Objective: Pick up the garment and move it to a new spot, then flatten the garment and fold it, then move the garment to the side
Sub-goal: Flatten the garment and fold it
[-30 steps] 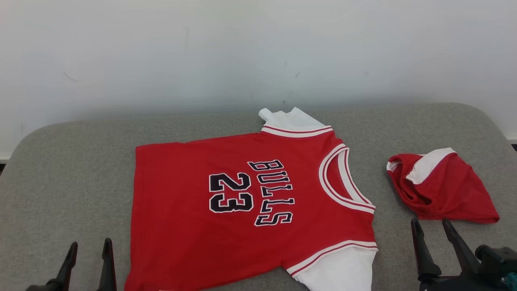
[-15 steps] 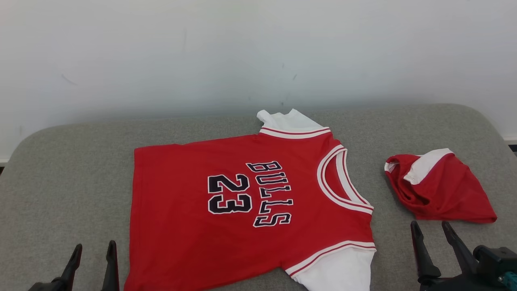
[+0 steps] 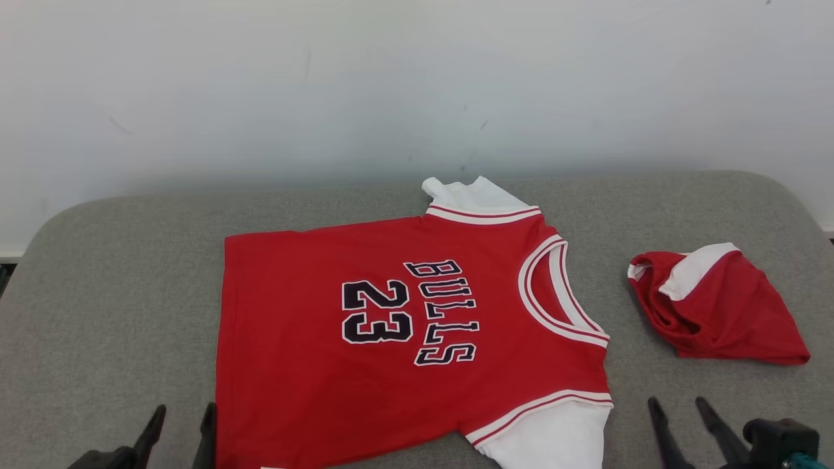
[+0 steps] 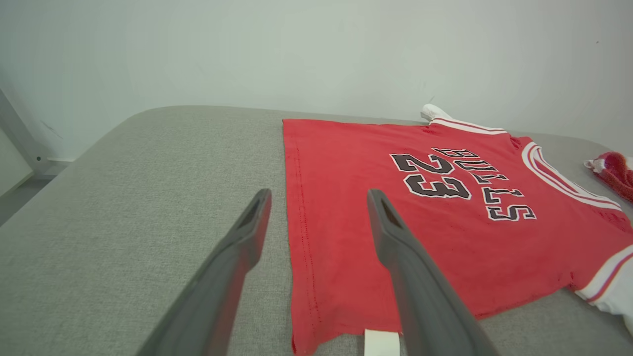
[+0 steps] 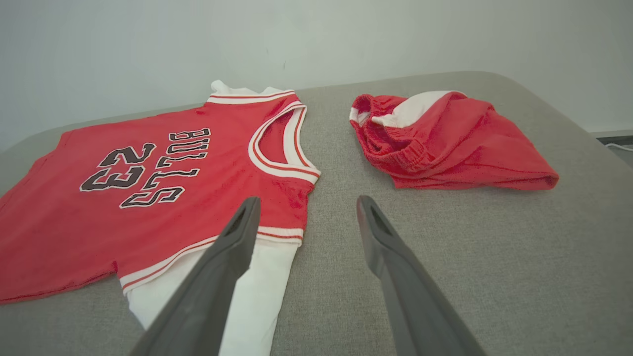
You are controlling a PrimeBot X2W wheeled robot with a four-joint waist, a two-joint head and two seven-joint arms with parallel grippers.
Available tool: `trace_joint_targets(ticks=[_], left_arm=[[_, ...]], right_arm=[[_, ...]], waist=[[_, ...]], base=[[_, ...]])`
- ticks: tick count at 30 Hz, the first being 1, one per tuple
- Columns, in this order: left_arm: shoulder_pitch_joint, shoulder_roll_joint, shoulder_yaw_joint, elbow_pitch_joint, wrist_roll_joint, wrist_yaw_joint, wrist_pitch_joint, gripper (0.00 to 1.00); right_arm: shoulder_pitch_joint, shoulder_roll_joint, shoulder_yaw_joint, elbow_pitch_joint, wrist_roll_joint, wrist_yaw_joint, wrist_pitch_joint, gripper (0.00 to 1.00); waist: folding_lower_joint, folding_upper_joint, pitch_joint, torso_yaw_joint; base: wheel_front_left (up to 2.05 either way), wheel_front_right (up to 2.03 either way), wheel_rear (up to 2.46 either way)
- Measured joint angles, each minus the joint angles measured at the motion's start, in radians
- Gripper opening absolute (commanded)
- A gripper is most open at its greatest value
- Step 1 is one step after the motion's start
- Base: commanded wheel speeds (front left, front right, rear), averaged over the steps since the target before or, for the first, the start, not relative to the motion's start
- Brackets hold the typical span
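Grey woven fabric covers the padded table [image 3: 98, 293], which has rounded corners and stands against a plain white wall [image 3: 391, 85] with a few small dark marks. The garment [image 3: 313, 365], a red jersey with white sleeves and the black print "BULLS 23", lies flat in the middle of the table. Its neck opening is toward the robot's right and its hem toward the left. One white sleeve points to the wall, the other to the near edge. A small white label [image 4: 382, 342] shows at the near corner of the hem. A second piece of clothing [image 3: 723, 312], red with a white band, lies crumpled on the right side of the table, apart from the jersey.

The left gripper [image 3: 184, 408] is low at the near edge, its fingers pointing toward the wall. In the left wrist view one finger is over the grey fabric and the other over the red cloth by the hem. Its jaws are spread apart and hold nothing. The right gripper [image 3: 675, 400] is low at the near right, beside the near sleeve. Its jaws are also spread wide and empty.
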Motion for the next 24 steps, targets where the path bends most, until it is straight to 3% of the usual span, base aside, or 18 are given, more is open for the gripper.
trace_joint_targets(ticks=[12, 24], left_arm=[[-0.009, 0.017, -0.055, 0.104, -0.102, -0.116, 0.167, 1.0], [-0.119, 0.005, -0.077, 0.226, -0.119, -0.151, 0.264, 1.0]], right_arm=[[0.039, 0.001, 0.054, 0.034, 0.049, 0.011, 0.17, 1.0], [0.001, 0.04, 0.116, 0.114, 0.049, 0.007, 0.295, 1.0]], waist=[[0.0, 0.0001, 0.047, 0.01], [0.0001, 0.0001, 0.097, 0.033]], base=[[0.0, 0.0, 0.0], [0.0, 0.0, 0.0]])
